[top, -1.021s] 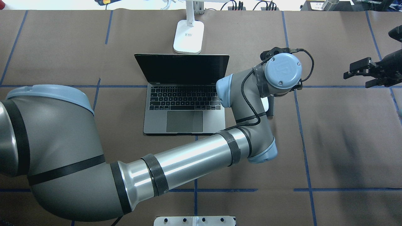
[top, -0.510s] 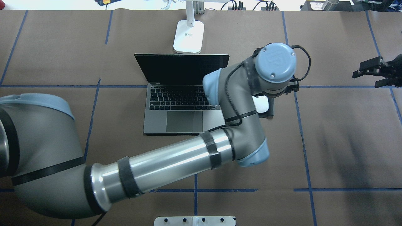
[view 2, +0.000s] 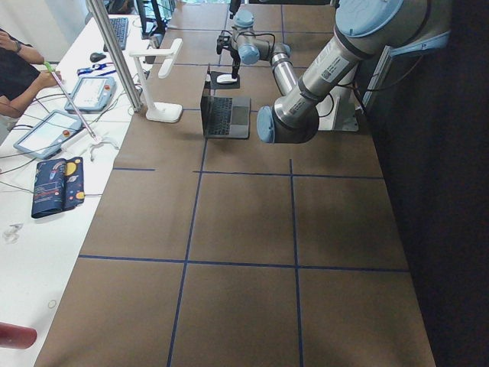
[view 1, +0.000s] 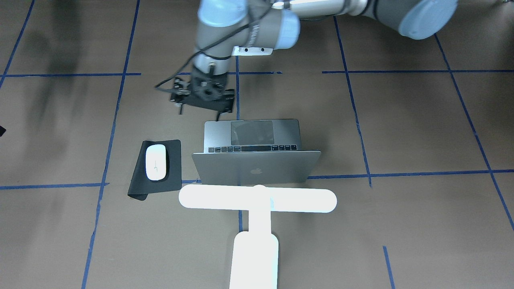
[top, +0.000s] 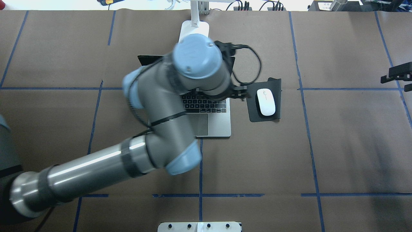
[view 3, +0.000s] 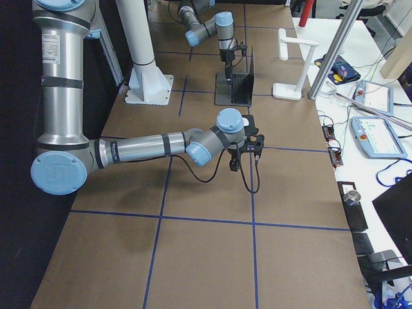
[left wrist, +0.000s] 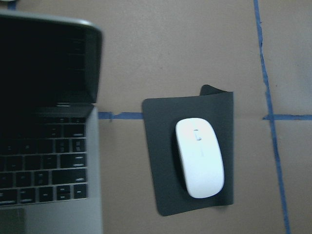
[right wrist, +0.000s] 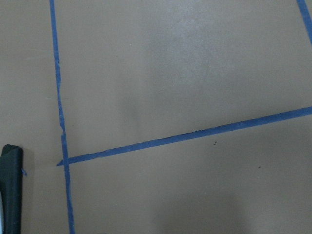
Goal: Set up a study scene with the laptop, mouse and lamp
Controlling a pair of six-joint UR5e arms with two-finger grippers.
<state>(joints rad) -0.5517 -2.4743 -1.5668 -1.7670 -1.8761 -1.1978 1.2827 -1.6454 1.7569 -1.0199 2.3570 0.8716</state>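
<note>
The grey laptop (view 1: 253, 164) stands open mid-table, its keyboard (top: 209, 104) partly under my left arm. Behind it glows the white T-shaped lamp (view 1: 257, 199); only its base (top: 190, 27) shows from overhead. The white mouse (top: 265, 102) lies free on a black mouse pad (top: 273, 116) to the laptop's right, also clear in the left wrist view as the mouse (left wrist: 200, 157). My left gripper (view 1: 199, 112) hangs open and holding nothing above the laptop's right edge, apart from the mouse. My right gripper (top: 397, 77) is open at the far right edge.
Blue tape lines cross the brown table cover. A white bolted plate (top: 199, 226) sits at the near edge. Beyond the lamp, a side desk holds tablets (view 2: 46, 134) and cables, with a person's arm (view 2: 15, 57) nearby.
My left arm has swung left from above the mouse to over the laptop, uncovering the mouse and pad. The right gripper has drawn back toward the right edge.
</note>
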